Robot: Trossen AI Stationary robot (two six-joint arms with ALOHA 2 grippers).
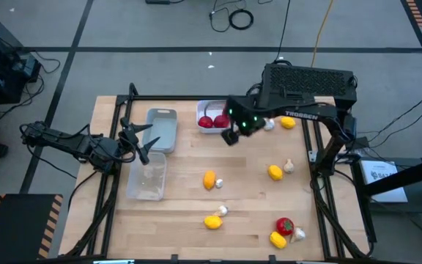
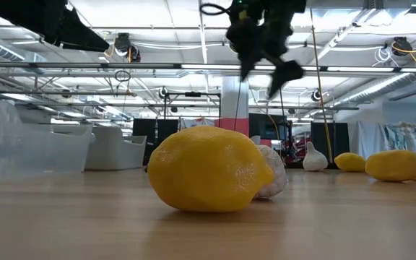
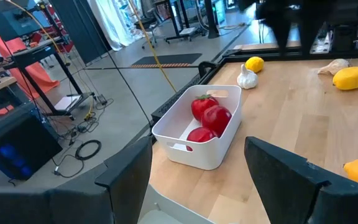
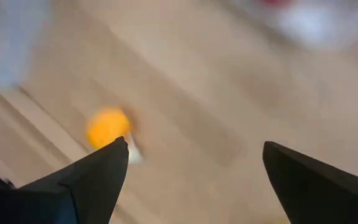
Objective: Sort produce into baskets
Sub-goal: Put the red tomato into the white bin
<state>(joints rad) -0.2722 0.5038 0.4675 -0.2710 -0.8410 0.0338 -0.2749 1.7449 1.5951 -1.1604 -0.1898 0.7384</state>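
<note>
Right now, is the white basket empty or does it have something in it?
Not empty. The white basket holds red fruits, three by the left wrist view; the high view also shows red inside it.

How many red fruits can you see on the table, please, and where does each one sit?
4: three lie together in the white basket at the table's far edge, namely and; one red fruit lies loose near the front right corner. Others may be hidden.
</note>
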